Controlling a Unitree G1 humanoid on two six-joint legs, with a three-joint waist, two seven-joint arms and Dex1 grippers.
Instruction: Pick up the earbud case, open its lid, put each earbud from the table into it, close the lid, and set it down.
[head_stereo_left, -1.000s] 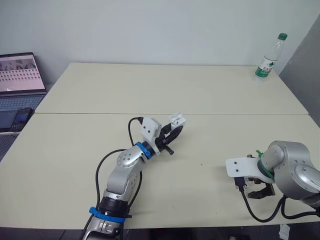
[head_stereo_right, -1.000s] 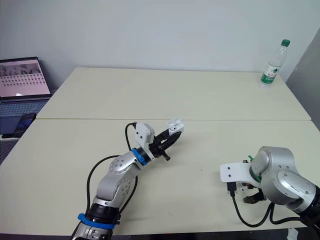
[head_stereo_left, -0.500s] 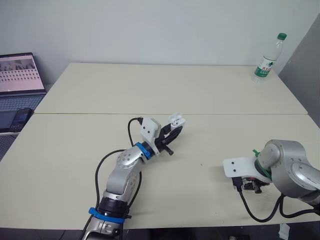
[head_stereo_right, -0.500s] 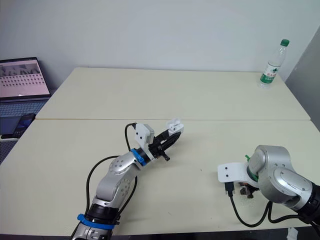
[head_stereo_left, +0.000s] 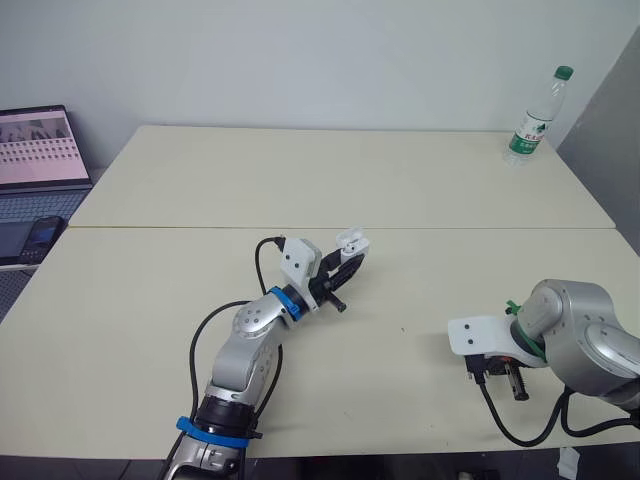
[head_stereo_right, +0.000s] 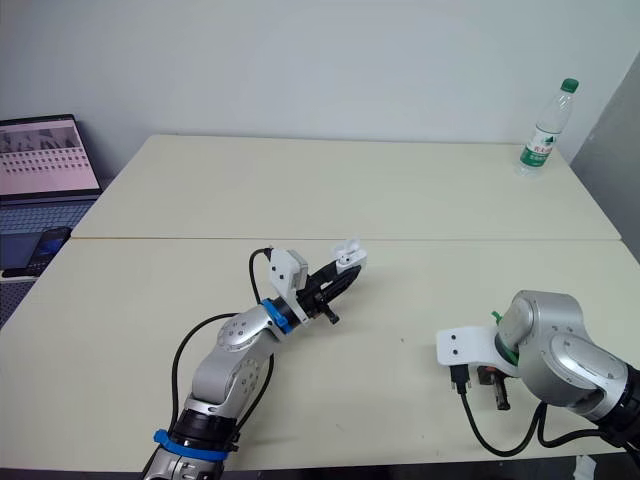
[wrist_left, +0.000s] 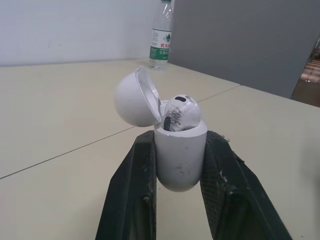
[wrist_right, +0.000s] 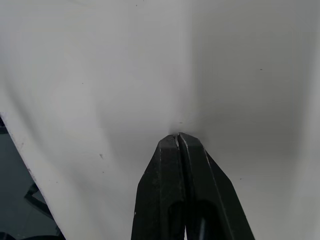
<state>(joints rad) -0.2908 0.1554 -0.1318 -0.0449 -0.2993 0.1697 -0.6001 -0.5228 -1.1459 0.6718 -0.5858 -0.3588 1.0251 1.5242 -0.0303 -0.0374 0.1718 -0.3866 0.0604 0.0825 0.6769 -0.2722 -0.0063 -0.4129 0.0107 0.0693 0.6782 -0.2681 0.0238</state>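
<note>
The wide cream rectangular table (head_stereo_left: 400, 180) lies beneath both arms. Above its middle, the left gripper (wrist_left: 180, 145) is clamped on the white rounded plastic earbud case (wrist_left: 180, 162), which stands upright with its lid open. Near the table's front right edge, the right gripper (wrist_right: 178, 137) has its fingers pressed together, tips seemingly touching the tabletop. A small white earbud (wrist_left: 180, 114) sits in the case.

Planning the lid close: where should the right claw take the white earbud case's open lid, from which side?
Likely the white domed lid at its free rim, coming from its rounded outer side, away from the seated white earbud. The left claw clamps the white earbud case by its lower body, so only the lid stands clear. The right claw is shut; open it first.
</note>
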